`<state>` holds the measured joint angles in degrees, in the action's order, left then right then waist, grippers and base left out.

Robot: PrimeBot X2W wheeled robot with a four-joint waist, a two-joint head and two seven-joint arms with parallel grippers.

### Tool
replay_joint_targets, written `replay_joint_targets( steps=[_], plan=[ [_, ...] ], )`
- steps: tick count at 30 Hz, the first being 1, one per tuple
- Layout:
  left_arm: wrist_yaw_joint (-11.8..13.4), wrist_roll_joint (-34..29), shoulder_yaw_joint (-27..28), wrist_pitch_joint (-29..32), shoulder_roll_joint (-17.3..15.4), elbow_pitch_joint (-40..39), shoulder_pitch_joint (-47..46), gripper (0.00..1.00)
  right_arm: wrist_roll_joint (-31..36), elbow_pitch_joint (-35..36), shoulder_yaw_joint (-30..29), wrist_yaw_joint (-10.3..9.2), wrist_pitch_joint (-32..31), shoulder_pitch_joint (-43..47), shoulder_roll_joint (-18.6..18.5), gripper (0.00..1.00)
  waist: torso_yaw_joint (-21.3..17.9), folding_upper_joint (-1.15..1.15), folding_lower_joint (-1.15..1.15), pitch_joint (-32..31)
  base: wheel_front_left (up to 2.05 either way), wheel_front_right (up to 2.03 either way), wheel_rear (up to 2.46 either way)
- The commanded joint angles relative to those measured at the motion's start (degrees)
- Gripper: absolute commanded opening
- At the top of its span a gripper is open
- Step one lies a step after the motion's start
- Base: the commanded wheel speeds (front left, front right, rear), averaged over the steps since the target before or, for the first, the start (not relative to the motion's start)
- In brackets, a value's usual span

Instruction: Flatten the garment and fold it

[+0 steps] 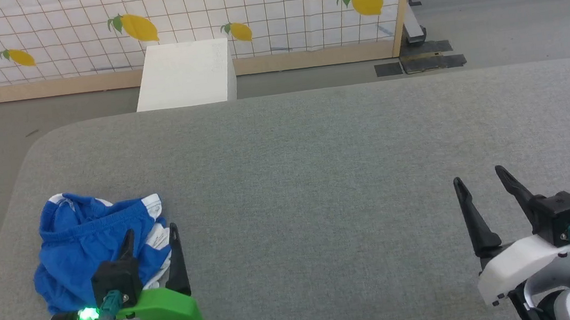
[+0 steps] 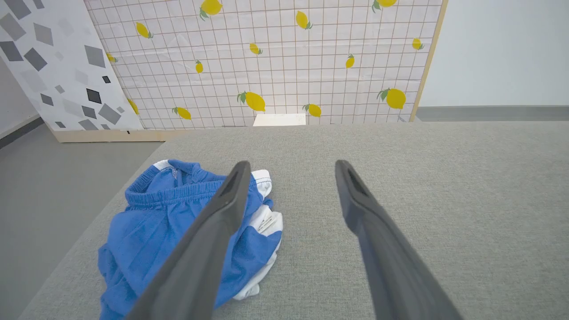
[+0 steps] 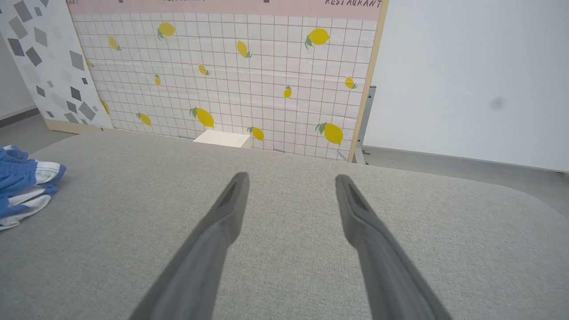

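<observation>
A wide grey padded surface (image 1: 319,177) takes up most of the head view, with its rounded far corner on the left. Behind it stands a screen (image 1: 272,0) printed with a grid and lemons, and a white box (image 1: 184,75) sits on the floor against it.

The blue shorts (image 1: 80,242) lie in a crumpled heap near the left edge of the padded surface, close to the robot. The gathered waistband is bunched toward the far side, and the white trim is folded in on itself on the right.

The left gripper (image 1: 151,230) hangs at the near side of the heap with its jaws spread wide and nothing between them. One finger is over the blue cloth and the other over bare grey beside it. It does not touch the fabric. The right gripper (image 1: 478,174) is well away on the right over bare padding, also spread wide and empty.

By the look of it, the task has hardly begun. The shorts are neither spread flat nor folded, so taking hold, flattening and folding all remain.
</observation>
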<state>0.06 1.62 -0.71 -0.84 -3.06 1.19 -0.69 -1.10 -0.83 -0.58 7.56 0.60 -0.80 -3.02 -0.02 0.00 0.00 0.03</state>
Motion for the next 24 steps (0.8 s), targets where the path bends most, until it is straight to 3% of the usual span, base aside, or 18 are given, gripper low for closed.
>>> replay_joint_targets(
  steps=[1, 24],
  plan=[
    [0.0, 0.6, -0.1, -0.6, 0.0, 0.4, -0.1, 1.00, -0.6, -0.3, -0.3, -0.01, 0.7, 0.4, 0.0, 1.00, 0.0, 0.00, 0.00, 0.0, 0.00, 0.00, 0.00],
    [-0.3, 2.5, -0.6, -3.3, 0.0, 3.0, -0.6, 1.00, -2.7, -1.6, -2.0, -0.02, 3.5, 1.0, 0.0, 1.00, -0.1, 0.00, 0.00, 0.3, 0.00, 0.00, 0.00]
  ],
)
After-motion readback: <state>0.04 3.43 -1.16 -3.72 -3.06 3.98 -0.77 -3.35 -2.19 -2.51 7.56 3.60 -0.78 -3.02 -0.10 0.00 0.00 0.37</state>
